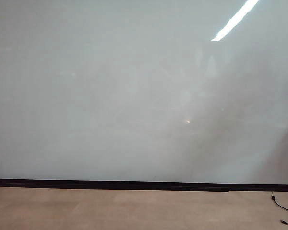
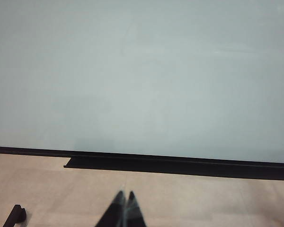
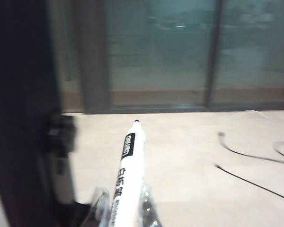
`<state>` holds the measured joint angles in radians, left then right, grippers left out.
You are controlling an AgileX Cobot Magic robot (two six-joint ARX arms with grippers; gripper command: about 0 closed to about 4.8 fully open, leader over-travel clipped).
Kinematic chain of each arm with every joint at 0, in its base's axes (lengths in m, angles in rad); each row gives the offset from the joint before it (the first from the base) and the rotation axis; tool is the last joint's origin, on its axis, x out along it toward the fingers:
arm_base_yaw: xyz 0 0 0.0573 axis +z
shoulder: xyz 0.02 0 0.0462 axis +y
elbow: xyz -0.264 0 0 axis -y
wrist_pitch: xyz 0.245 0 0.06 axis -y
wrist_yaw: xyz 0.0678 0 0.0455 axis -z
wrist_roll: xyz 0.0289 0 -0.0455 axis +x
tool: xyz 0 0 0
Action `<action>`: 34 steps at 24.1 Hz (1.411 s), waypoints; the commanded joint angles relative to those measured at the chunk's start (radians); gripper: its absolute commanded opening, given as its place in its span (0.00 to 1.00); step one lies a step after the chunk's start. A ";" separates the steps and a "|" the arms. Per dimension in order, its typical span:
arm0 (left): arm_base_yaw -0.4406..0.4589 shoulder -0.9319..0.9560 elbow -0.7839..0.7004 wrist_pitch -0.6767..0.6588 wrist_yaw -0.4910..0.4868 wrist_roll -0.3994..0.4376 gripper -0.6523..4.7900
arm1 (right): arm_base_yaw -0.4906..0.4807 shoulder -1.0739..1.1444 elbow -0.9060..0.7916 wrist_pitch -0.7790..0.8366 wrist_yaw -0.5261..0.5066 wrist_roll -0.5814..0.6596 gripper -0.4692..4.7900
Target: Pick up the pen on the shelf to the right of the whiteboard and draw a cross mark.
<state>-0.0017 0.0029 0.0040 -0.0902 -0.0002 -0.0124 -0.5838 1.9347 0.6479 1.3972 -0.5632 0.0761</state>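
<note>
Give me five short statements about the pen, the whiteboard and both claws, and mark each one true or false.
1. The right claw is shut on the pen. True.
2. A cross mark is already drawn on the whiteboard. False: the board shows only glare and reflections, no mark.
3. The left claw holds a second pen. False: its fingers are shut together on nothing, over the floor in front of the board.
4. The pen's black tip points away from the right claw. True.
5. Both arms show in the exterior view. False: neither arm appears there, only the whiteboard, the floor and a cable.
</note>
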 commanded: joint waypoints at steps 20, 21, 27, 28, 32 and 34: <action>0.000 0.000 0.003 0.009 0.003 0.004 0.11 | 0.829 -1.061 -0.537 -0.487 0.744 0.040 0.08; 0.000 0.000 0.003 0.009 0.003 0.004 0.11 | 0.862 -1.064 -0.537 -0.489 0.740 0.040 0.08; 0.000 0.000 0.003 0.009 0.003 0.004 0.11 | 1.029 -1.035 -0.533 -0.486 0.654 0.130 0.08; 0.000 0.000 0.003 0.009 0.003 0.004 0.11 | 1.036 -1.023 -0.531 -0.476 0.649 0.132 0.08; 0.000 0.000 0.003 0.009 0.003 0.004 0.11 | 1.041 -0.958 -0.531 -0.367 0.605 0.139 0.08; 0.000 0.000 0.003 0.009 0.003 0.005 0.11 | 1.041 -0.911 -0.529 -0.285 0.580 0.159 0.08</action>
<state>-0.0017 0.0032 0.0040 -0.0902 -0.0002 -0.0120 0.4568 0.9985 0.1116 1.0069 0.0463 0.2115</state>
